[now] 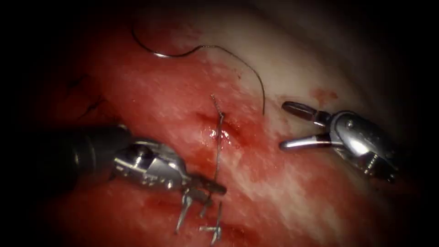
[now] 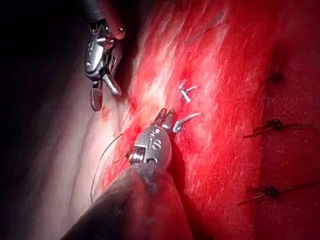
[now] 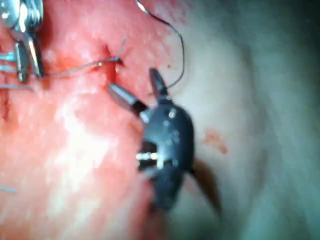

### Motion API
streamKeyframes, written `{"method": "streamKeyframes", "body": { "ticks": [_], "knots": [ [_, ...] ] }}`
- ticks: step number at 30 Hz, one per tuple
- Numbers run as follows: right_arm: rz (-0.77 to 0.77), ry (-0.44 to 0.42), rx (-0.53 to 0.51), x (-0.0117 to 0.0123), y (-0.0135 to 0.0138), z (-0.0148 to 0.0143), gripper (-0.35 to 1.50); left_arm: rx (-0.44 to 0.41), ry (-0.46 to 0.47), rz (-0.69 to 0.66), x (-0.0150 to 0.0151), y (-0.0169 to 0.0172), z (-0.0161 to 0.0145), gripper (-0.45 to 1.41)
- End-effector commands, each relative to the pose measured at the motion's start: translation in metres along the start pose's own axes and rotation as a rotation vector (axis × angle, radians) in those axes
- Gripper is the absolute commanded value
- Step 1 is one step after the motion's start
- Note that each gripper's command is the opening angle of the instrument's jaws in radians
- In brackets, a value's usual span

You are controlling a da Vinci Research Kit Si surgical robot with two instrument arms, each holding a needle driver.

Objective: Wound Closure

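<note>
The cut (image 1: 224,132) lies mid-tissue with a stitch through it. My left tool (image 1: 215,186) comes in from the lower left, just below the cut, jaws shut on the thread (image 1: 218,155), which runs up taut to the stitch; a short tail (image 1: 215,101) sticks up above it. To the right of the cut my right tool (image 1: 284,126) has its jaws open and holds nothing. The curved needle (image 1: 151,52) lies loose on the tissue at the upper left, held by neither tool. Its thread (image 1: 249,68) arcs right and down toward the right tool. The left tool (image 2: 165,117) and right tool (image 3: 132,82) also show in their wrist views.
Short shiny cut thread ends (image 1: 183,212) stick up beside a lower stitch (image 1: 215,228), just under the left tool. Older dark stitches (image 2: 272,122) sit in a row on the red tissue. Pale tissue (image 1: 292,59) lies to the upper right.
</note>
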Motion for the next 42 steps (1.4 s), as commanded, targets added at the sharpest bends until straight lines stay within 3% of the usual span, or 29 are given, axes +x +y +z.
{"method": "streamKeyframes", "body": {
  "ticks": [1,5,11,17,21,32,42],
  "knots": [
    [-0.001,0.003,0.005,-0.0008,-0.0002,0.0009,1.35,-0.004,0.001,0.002,-0.0007,-0.0003,0.0005,-0.45],
    [-0.004,0.009,0.017,-0.0010,-0.0007,0.0017,1.36,-0.007,0.006,0.000,-0.0009,-0.0010,-0.0006,-0.45],
    [-0.196,-0.027,0.034,-0.0012,-0.0014,0.0054,1.48,0.009,-0.007,-0.012,-0.0009,-0.0029,-0.0021,-0.45],
    [-0.344,-0.036,0.082,-0.0018,-0.0040,0.0098,1.48,0.032,-0.016,-0.012,-0.0004,-0.0042,-0.0034,-0.45],
    [-0.397,-0.041,0.095,-0.0021,-0.0053,0.0108,1.48,0.050,-0.017,-0.012,0.0004,-0.0047,-0.0044,-0.45],
    [-0.421,-0.041,0.107,-0.0025,-0.0061,0.0112,1.48,0.065,-0.016,0.001,0.0017,-0.0055,-0.0051,-0.45],
    [-0.467,-0.033,0.114,-0.0034,-0.0063,0.0157,1.48,0.065,-0.018,0.000,0.0018,-0.0054,-0.0050,-0.45]
  ]
}}
